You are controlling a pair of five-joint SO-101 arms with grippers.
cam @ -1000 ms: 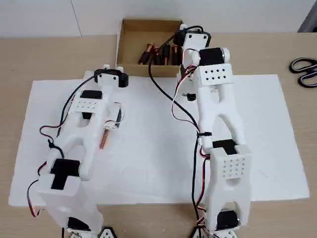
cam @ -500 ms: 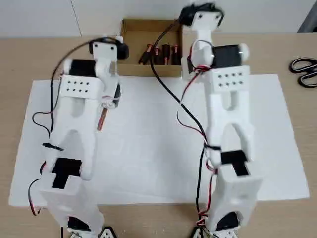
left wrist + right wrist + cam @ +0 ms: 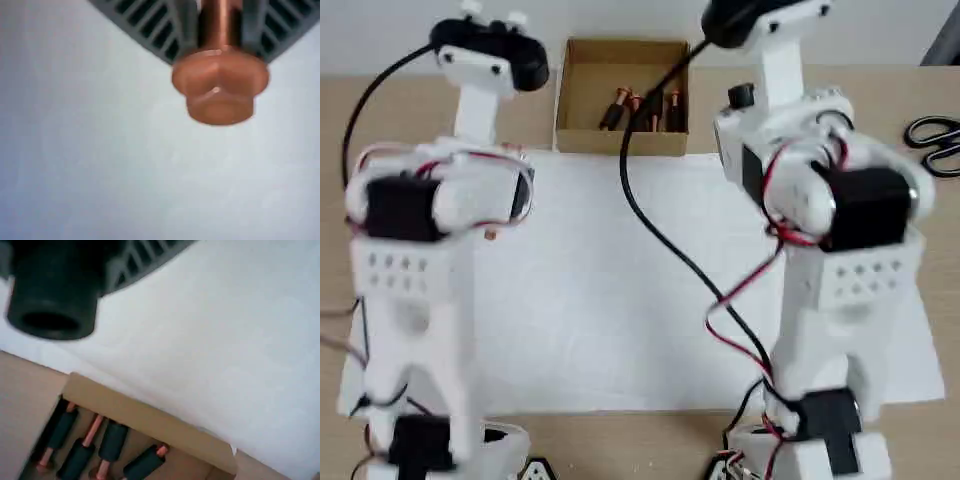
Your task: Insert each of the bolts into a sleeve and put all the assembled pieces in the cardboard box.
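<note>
Two grippers each carried half of one assembly, which put the work at the mating step. The left gripper [image 3: 218, 25] was pinching a copper bolt [image 3: 218, 90] by its shank, with the flanged hex head standing clear of the fingers. Plain white paper [image 3: 100, 165] lay beneath that gripper. How much shank stood free on the far side could not be told.

Ahead of that gripper and off to its right, the cardboard box [image 3: 565, 90] sat on the bench [image 3: 380, 120] at the paper's far edge. It already held about four finished pieces [image 3: 642, 108], black sleeves with copper ends showing.

The right gripper [image 3: 65, 255] was clamped round a black sleeve [image 3: 52, 300], its open bore turned toward the wrist camera. The box lay below and just beyond this gripper. Scissors [image 3: 935, 140] lay well off to its right.

The next move would probably bring the two grippers together over the paper, with the bolt's shank square to the bore before pushing. Any tilt would likely jam the tip on the sleeve's rim. Once seated, one gripper must let go so the other can carry the piece to the box.
</note>
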